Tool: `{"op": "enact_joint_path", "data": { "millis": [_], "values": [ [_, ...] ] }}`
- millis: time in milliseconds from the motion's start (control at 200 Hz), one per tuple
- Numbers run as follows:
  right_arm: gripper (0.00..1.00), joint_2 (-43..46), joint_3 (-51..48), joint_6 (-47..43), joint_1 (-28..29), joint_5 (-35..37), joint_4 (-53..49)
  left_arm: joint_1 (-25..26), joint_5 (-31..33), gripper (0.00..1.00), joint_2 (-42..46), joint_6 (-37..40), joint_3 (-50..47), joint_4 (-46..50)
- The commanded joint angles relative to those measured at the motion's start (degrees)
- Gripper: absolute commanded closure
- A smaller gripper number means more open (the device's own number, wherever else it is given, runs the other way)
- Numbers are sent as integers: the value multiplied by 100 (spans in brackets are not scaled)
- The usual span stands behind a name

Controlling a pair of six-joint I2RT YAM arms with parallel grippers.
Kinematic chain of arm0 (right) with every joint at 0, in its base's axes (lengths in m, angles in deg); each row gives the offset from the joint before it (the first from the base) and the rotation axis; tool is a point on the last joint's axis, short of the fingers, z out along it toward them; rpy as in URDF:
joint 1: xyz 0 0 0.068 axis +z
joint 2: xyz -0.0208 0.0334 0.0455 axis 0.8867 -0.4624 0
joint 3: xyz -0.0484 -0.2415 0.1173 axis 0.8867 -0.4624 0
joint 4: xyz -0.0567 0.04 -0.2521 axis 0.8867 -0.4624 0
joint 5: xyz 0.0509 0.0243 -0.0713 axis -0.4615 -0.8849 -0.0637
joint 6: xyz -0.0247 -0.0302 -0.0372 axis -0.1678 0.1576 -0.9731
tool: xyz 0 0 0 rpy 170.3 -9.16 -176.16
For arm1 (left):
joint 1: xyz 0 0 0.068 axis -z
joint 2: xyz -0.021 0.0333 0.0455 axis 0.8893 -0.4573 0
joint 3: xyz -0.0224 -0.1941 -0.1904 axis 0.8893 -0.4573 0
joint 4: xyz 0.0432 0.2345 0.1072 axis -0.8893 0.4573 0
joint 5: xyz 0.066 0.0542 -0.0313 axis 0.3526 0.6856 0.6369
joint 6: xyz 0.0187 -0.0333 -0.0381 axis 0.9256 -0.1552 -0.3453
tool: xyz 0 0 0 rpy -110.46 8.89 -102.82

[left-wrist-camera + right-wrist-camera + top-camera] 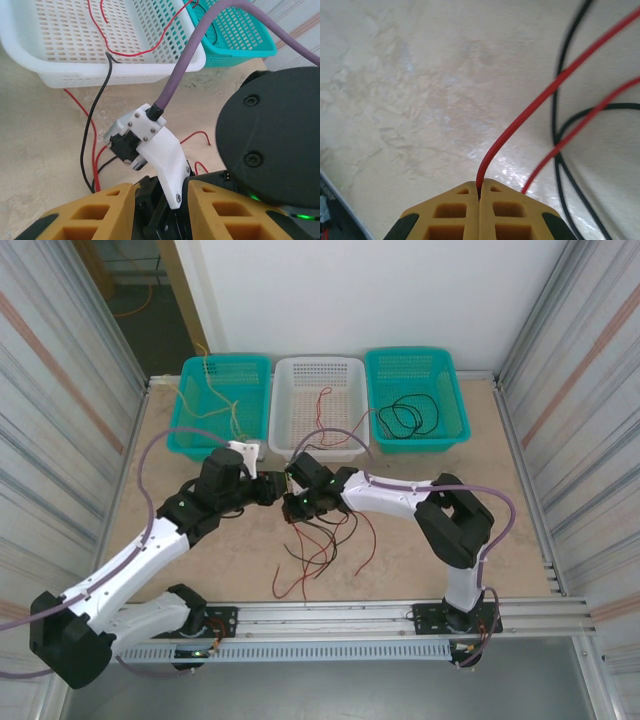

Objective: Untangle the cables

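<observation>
**Three baskets, one loose tangle on the tabletop**

Thin red and black cables (320,540) are sprawling in a loose tangle on the pale tabletop (250,575), just in front of the white basket, with their ends trailing toward the near edge. At the tangle's left side the left claw (271,488) is hovering with its yellow fingers (100,212) standing apart. No strand is lying between them. Just beside it, the right claw (480,189) is pinching one red cable (530,107) between fully closed fingertips. A second red strand and a looping black one are lying on the tabletop next to it.

Along the far edge, the left teal basket (226,358) is holding pale yellow cables (215,390) in loose bends. The white basket (345,390) in the middle is holding a single red strand (322,405). In the left wrist view, a black strand (95,115) is hanging from its near rim down to the tabletop. The right teal basket (440,380) is holding black cables (405,418) coiled in overlapping loops.
</observation>
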Motion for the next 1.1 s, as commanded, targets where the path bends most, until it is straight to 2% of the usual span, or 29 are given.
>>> {"op": "enact_joint_path", "data": {
  "millis": [0, 145, 190, 326, 431, 561, 636, 757, 1097],
  "values": [
    [100, -54, 136, -707, 142, -266, -2, -1, 191, 65, 164, -32, -34, 35],
    [100, -36, 246, -1066, 151, -685, -149, -9, 333, 66, 272, -19, -68, 86],
    [100, 56, 255, -1143, 164, -606, -234, -27, 353, 65, 312, -49, -85, 96],
    [100, 909, -36, -1107, 82, -88, -59, -43, 354, 63, 449, -86, -104, 100],
    [100, 1475, -127, -899, -113, -342, 84, -45, 263, 63, 620, -153, -221, -163],
    [100, 2080, -105, -756, -184, -285, 116, -45, -256, 60, 874, -338, -523, -919],
    [100, 2378, -58, -624, -230, -223, 138, -36, -550, 52, 1022, -438, -715, -1370],
    [100, 2810, 52, -403, -338, -117, 162, 168, -690, 40, 1114, -298, -676, -1573],
    [100, 3439, 564, 51, -517, 136, 471, 362, -1572, 40, 1120, -314, -730, -2583]
  ]
}}
